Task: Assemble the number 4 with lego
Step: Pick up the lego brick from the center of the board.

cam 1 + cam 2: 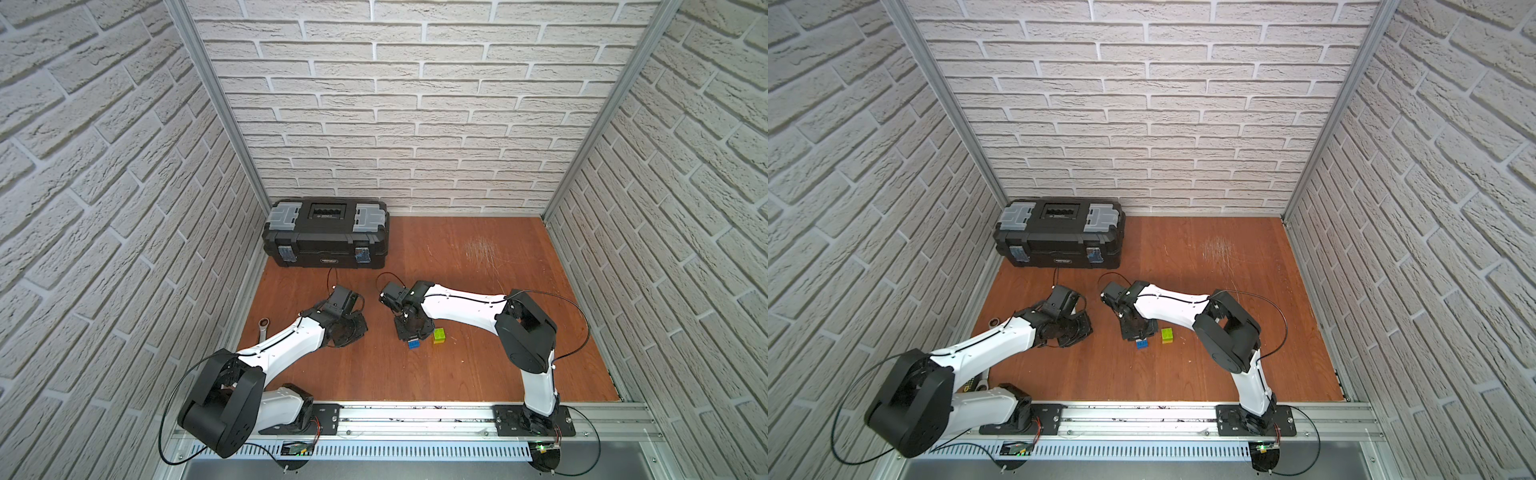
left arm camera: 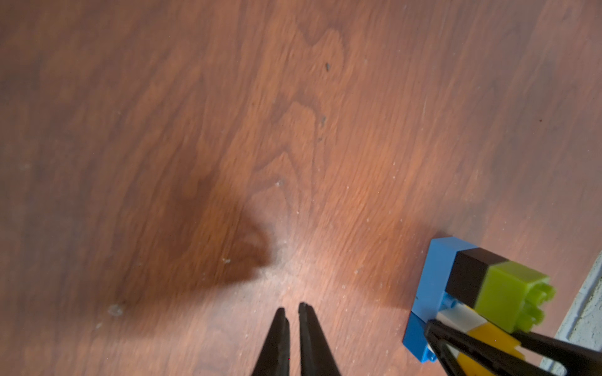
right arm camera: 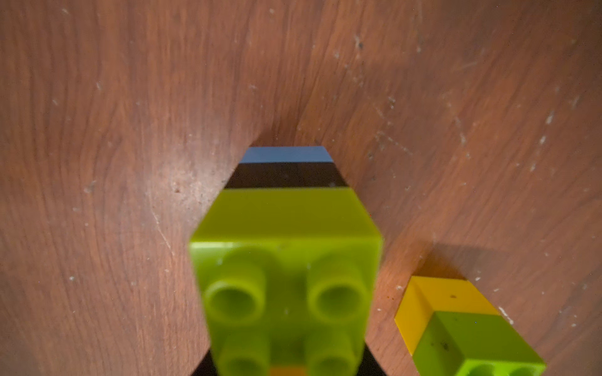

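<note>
Green studs (image 3: pixel 286 293) uppermost, the number 4 (image 2: pixel 469 276) stands upright in right end effector (image 2: pixel 470 330).

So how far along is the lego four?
Done: a partial 4 of blue, black, green, white and yellow bricks is joined. In hand: the right gripper is shut on it; the left gripper is shut, empty. Left: the loose yellow-green pair beside it is likely yet to attach.

Left arm (image 1: pixel 286 340) at lower left in both top views, wrist angled down; left gripper (image 2: pixel 292 311) closed, empty. Right arm (image 1: pixel 461 307) reaches toward centre; right gripper (image 1: pixel 410 333) clamps number 4 (image 2: pixel 438 276).
</note>
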Controlling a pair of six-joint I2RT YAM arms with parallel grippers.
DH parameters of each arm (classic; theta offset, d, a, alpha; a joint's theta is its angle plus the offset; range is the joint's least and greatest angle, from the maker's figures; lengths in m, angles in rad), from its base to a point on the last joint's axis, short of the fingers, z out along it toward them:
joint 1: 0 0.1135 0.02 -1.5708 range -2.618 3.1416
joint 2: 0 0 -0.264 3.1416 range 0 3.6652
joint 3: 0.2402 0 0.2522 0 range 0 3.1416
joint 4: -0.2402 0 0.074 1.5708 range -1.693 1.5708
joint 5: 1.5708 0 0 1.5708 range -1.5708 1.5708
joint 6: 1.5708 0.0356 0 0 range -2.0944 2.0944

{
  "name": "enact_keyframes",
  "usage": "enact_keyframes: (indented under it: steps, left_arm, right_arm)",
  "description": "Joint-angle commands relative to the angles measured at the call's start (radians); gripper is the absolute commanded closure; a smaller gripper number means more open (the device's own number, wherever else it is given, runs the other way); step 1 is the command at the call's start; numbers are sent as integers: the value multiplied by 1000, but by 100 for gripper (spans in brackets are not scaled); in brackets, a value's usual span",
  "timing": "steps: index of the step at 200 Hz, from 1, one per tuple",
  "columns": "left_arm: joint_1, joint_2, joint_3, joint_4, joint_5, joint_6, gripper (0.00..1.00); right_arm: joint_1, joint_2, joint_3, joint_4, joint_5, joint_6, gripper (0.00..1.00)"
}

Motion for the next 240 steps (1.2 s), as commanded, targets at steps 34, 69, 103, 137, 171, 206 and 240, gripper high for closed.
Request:
enact_keyframes:
  steps: [34,69,103,137,171,206,240]
  left_arm:
    - [1,-9,-7,-9,0,32,88]
    - [1,-40,8,-38,-17,53,81]
    - [-2,-61,47,-85,-32,79,71]
    - [-2,-104,113,-162,-80,131,66]
    - [3,-138,180,-236,-121,186,64]
    - [22,-155,234,-279,-144,243,62]
    - [25,-155,242,-255,-140,273,61]
  right_arm:
    - [-13,202,-65,-1,2,-2,98]
    - [1,145,-8,-40,47,-24,98]
    - [7,37,77,-77,87,-38,98]
    - [11,-65,185,-126,97,-80,98]
    - [12,-160,244,-186,129,-100,98]
    - [12,-279,203,-232,192,-87,98]
    - [11,-404,91,-263,266,-65,98]
